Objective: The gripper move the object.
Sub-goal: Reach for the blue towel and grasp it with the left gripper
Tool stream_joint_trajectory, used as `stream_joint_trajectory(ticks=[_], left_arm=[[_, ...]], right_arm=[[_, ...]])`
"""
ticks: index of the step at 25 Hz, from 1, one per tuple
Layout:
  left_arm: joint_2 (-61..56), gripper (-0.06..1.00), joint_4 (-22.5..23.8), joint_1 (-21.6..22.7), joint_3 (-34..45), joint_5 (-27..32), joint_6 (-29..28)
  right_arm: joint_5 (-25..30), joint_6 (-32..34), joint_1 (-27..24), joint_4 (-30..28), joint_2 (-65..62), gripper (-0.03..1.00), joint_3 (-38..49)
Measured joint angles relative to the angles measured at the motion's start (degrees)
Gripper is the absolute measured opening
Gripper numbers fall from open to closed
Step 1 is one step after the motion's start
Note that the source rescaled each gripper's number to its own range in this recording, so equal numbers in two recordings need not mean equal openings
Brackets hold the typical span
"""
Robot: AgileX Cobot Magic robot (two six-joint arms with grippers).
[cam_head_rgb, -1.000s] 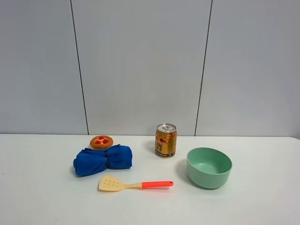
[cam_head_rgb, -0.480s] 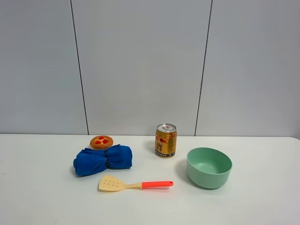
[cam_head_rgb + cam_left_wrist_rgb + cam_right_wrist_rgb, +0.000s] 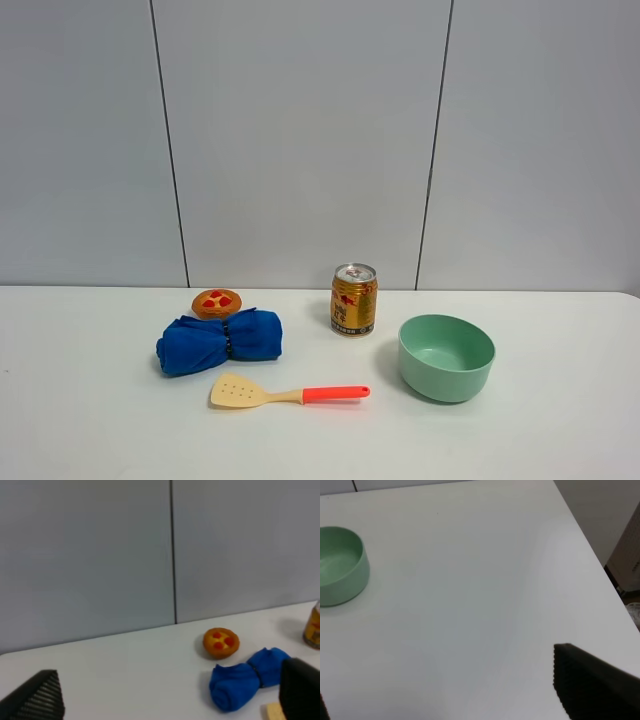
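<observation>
The rolled blue cloth bundle (image 3: 220, 342) with a dark band at its middle lies on the white table (image 3: 100, 430), left of centre. It also shows in the left wrist view (image 3: 247, 677), some way ahead of my left gripper (image 3: 167, 702). That gripper is open and empty, with one black fingertip (image 3: 37, 696) on each side of the view. My right gripper (image 3: 455, 702) is open and empty over bare table, apart from the green bowl (image 3: 340, 565). Neither arm shows in the exterior high view.
A small tart with red topping (image 3: 217, 302) sits just behind the bundle. A beige spatula with an orange-red handle (image 3: 290, 393) lies in front of it. A gold can (image 3: 354, 299) and the green bowl (image 3: 446, 356) stand to the right. The table's edge (image 3: 600, 560) is near the right gripper.
</observation>
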Motion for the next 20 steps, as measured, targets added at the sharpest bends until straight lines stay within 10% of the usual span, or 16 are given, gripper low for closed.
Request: stream_joint_trajectory(ticks=[6,20], left_arm=[[14.1,1.0,-1.9,-1.7,-0.1,-6.2,4.7],[54.0,1.0,7.8,-24.1,-2.6,-27.7,6.9]], right_arm=[[0.0,0.0,0.0,0.0,0.0,1.0,0.0],[0.0,0.0,0.0,0.0,0.0,1.0,0.0]])
